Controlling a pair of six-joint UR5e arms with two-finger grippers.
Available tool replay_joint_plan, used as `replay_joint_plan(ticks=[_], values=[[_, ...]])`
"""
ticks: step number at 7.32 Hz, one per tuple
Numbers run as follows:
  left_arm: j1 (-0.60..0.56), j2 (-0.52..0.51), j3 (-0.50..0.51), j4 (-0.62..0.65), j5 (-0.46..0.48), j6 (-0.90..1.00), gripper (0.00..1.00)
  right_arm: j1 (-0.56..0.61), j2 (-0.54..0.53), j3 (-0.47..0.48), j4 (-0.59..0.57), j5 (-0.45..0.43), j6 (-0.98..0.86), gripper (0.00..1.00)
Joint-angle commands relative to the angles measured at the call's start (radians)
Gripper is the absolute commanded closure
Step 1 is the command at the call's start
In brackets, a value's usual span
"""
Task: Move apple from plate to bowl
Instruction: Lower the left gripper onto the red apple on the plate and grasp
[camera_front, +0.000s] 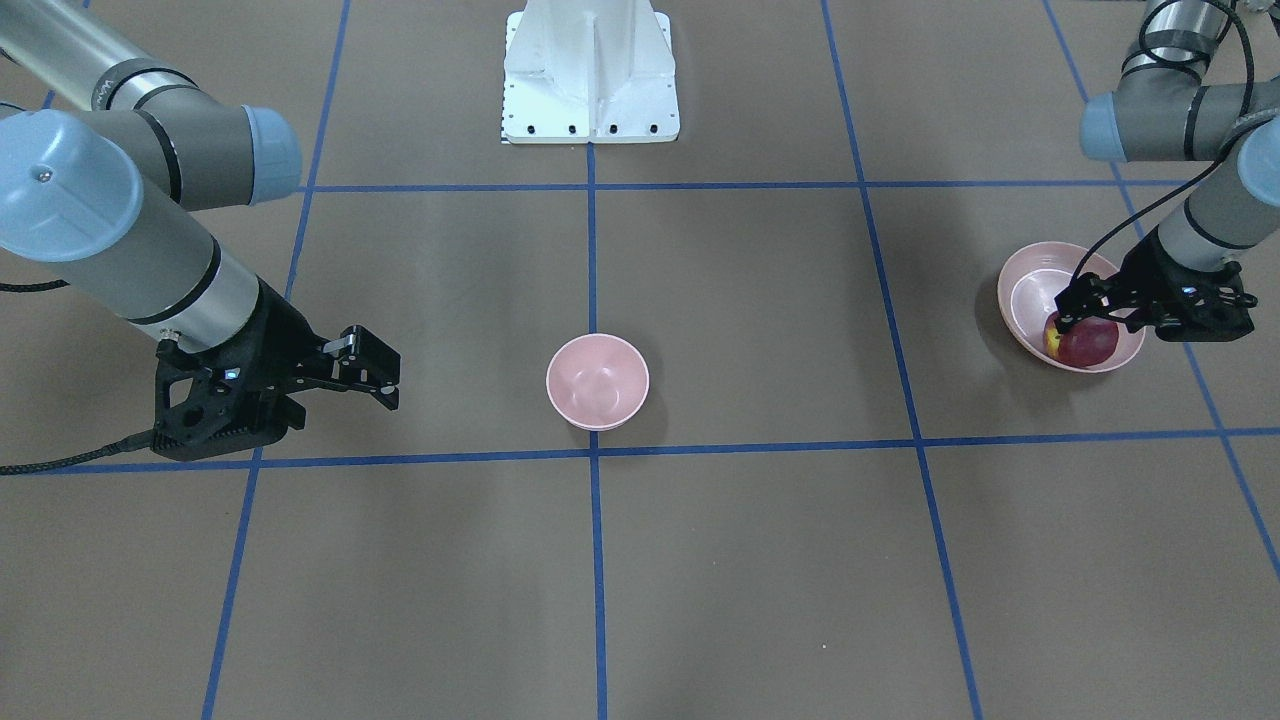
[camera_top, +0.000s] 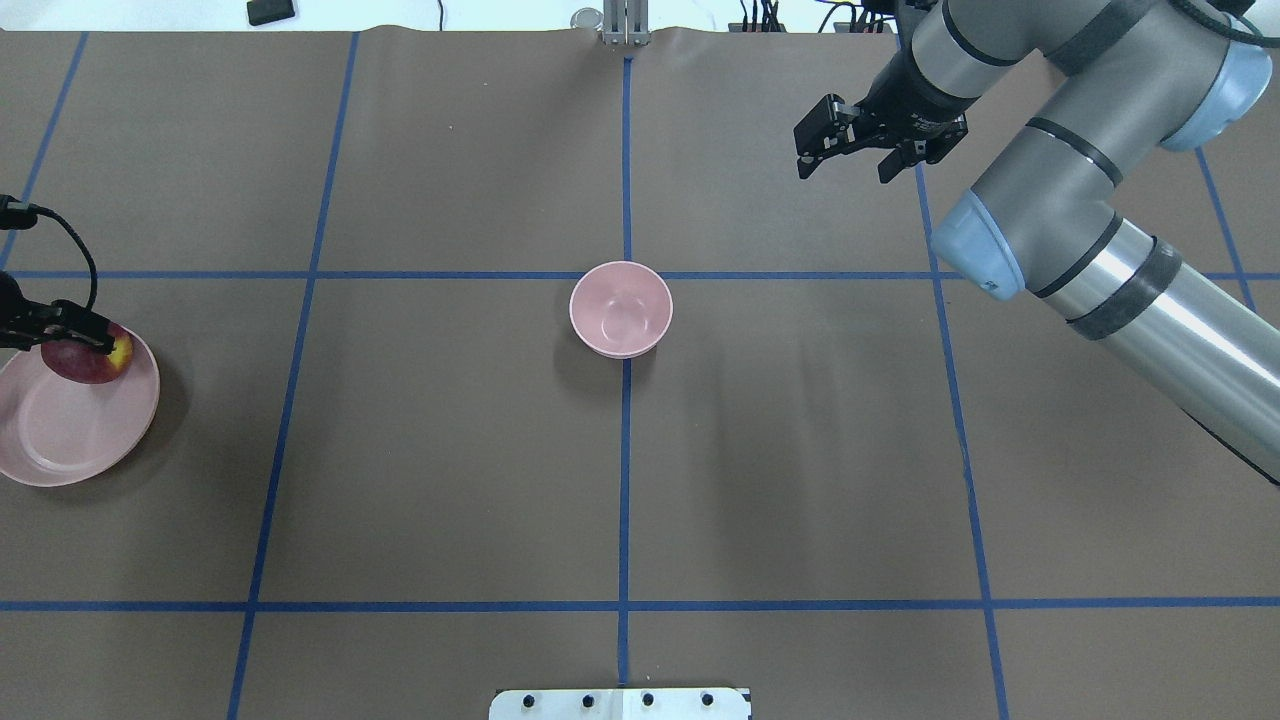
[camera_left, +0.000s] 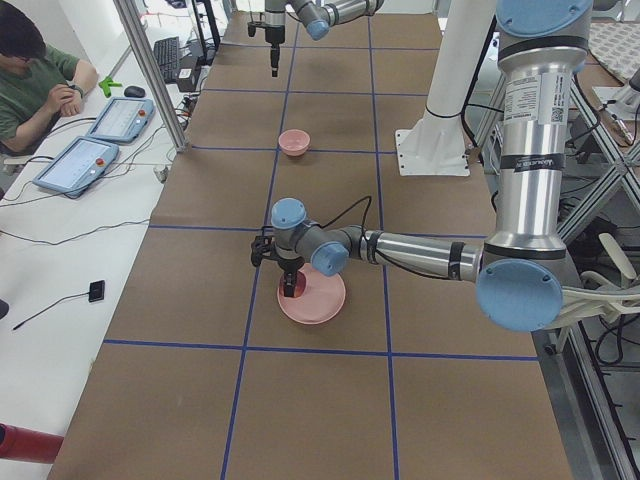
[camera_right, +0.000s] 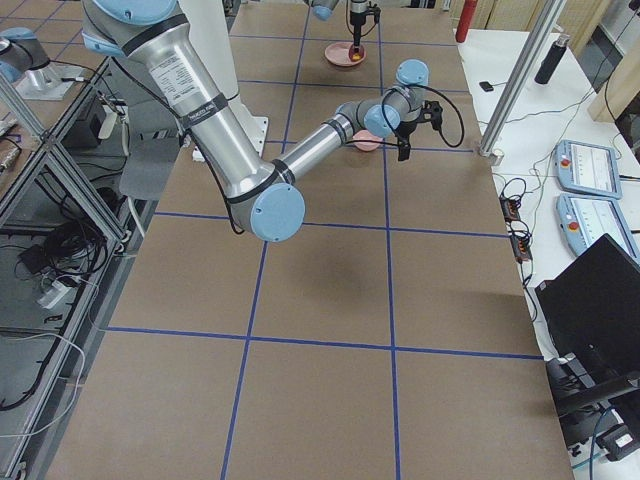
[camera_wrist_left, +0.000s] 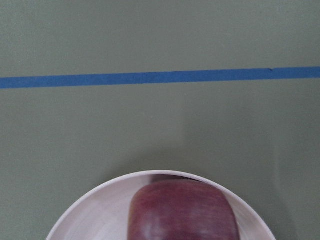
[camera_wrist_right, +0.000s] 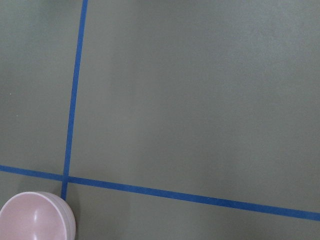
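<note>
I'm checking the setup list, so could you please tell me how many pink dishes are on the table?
2. The bowl stands empty at the centre of the table; the plate lies at the robot's left end, holding the apple. None seems hidden.

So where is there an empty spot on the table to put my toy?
Biggest bare patch: between the bowl and the white robot base. The stretch between bowl and plate is bare too. Crowded: the plate's edge, where the left gripper sits at the apple, and under the right gripper.
</note>
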Motion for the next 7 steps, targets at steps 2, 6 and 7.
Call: replay_joint_plan(ticks=[2, 6, 7], values=[[0.0, -0.002, 0.004, 0.0, 0.0, -0.001, 0.44, -0.005, -0.001, -0.003, 0.0, -0.002, 0.001, 0.0], [-0.015, 0.016, -0.067, 0.015, -0.03, 0.002, 1.0, -0.005, 0.0, -0.003, 0.0, -0.002, 0.001, 0.0], [-0.053, 0.018, -0.109, 0.064, -0.05, 0.004, 1.0, -0.005, 0.0, -0.003, 0.0, 0.0, 0.001, 0.0]])
